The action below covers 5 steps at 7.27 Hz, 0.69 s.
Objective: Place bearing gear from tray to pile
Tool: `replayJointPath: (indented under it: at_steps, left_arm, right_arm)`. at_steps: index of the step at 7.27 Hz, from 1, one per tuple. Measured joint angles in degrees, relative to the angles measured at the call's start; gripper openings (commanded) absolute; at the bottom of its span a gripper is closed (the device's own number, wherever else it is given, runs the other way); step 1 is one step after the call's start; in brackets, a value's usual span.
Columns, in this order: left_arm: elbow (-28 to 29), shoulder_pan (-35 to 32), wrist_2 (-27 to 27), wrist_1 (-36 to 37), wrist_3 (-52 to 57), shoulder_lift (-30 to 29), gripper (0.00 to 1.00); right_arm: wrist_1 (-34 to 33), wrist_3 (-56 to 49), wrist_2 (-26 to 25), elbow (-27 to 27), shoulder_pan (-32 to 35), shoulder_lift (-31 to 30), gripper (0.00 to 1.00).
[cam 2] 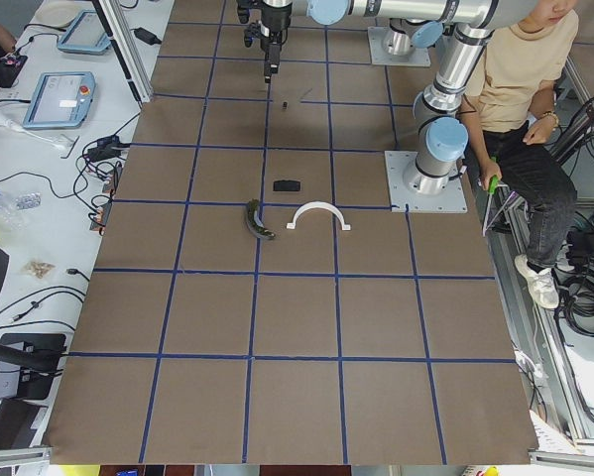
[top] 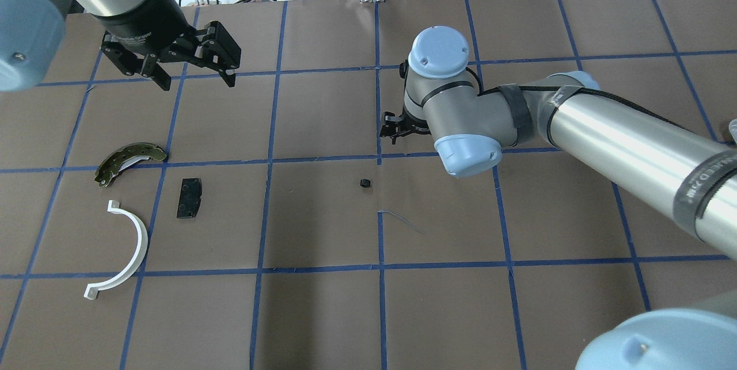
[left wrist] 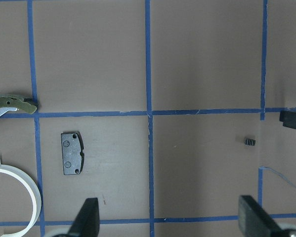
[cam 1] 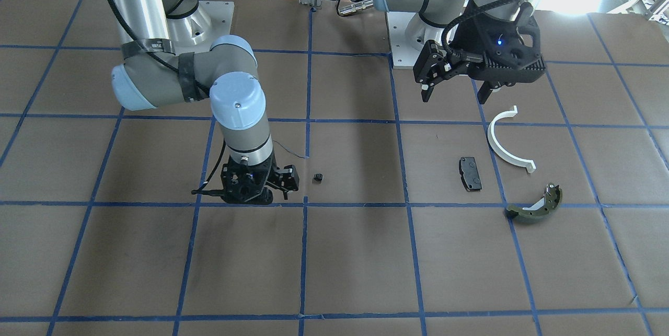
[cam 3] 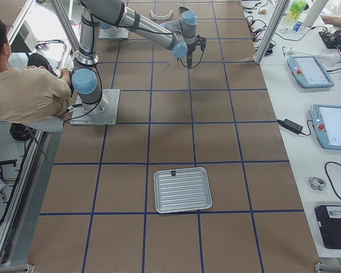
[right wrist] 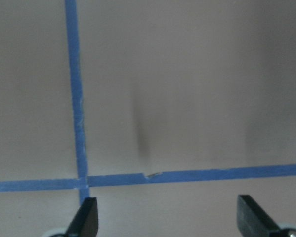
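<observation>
The bearing gear (cam 1: 317,178) is a tiny black ring lying on the brown table (cam 1: 355,252), apart from everything; it also shows in the overhead view (top: 364,183) and the left wrist view (left wrist: 250,141). My right gripper (cam 1: 285,183) hangs low just beside it, open and empty (right wrist: 166,210). The pile lies further along: a white half-ring (top: 124,252), a black pad (top: 189,198) and an olive brake shoe (top: 128,160). My left gripper (top: 193,76) hovers above the table beyond the pile, open and empty. The tray (cam 3: 181,189) shows only in the exterior right view.
Blue tape lines (top: 380,214) divide the table into squares. A thin loose thread (top: 403,220) lies near the gear. A seated person (cam 2: 520,89) is beside the robot bases. Cables and tablets (cam 2: 57,99) lie on the side bench off the table.
</observation>
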Motion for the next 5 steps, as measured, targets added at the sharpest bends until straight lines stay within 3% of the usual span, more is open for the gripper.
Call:
replayJointPath:
  at_steps: [3,5]
  left_arm:
    - [-0.05,-0.11,-0.03,-0.05,-0.09,-1.03,1.00]
    - [-1.10,-2.73,-0.07,-0.18,-1.94,-4.65,1.00]
  right_arm:
    - [4.53,-15.67,-0.09,1.93,-11.00,-6.50,1.00]
    - [13.80,-23.59,-0.17,2.36,-20.02,-11.06,1.00]
